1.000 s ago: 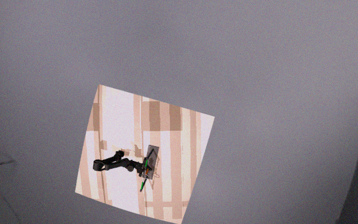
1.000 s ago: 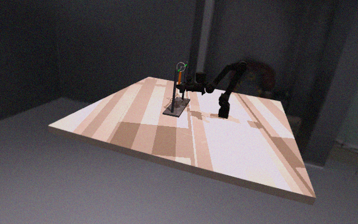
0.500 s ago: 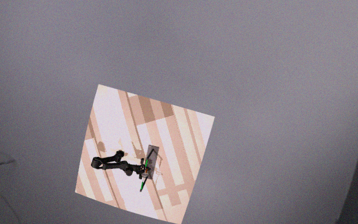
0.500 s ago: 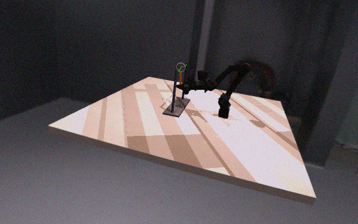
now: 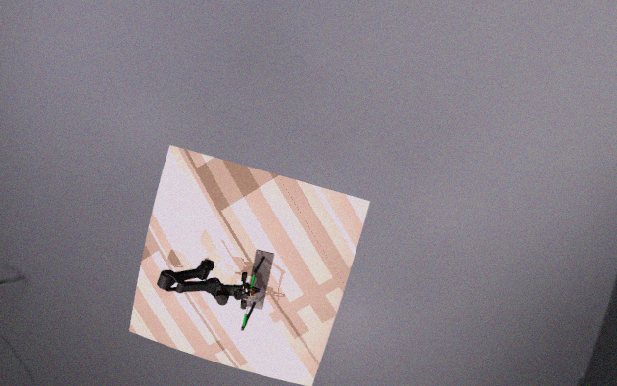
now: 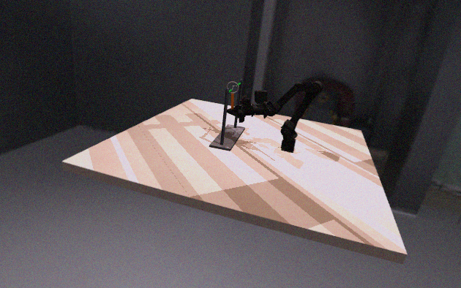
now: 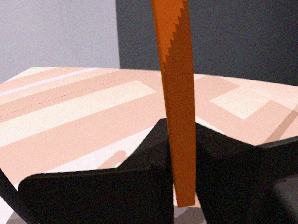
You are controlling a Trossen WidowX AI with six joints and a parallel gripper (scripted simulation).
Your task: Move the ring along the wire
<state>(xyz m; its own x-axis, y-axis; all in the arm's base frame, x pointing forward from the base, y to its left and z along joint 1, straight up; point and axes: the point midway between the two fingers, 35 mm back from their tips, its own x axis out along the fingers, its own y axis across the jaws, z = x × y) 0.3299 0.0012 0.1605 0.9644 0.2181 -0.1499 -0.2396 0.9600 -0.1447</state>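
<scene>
One black arm's fingers were clamped on one flat orange handle [image 7: 178, 96] (ring [image 6: 232, 87] at twelve o'clock above), between two dark posts [image 6: 223, 120] on the striped tabletop [image 6: 329, 190].

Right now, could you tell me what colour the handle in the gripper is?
Orange handle; wrist view shows it best.

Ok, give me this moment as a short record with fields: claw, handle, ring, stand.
claw: shut on the orange handle, near its lower end
handle: upright, rising above the fingers
ring: up at the wire's grey part, between the two posts
stand: grey base plate on the striped table
</scene>
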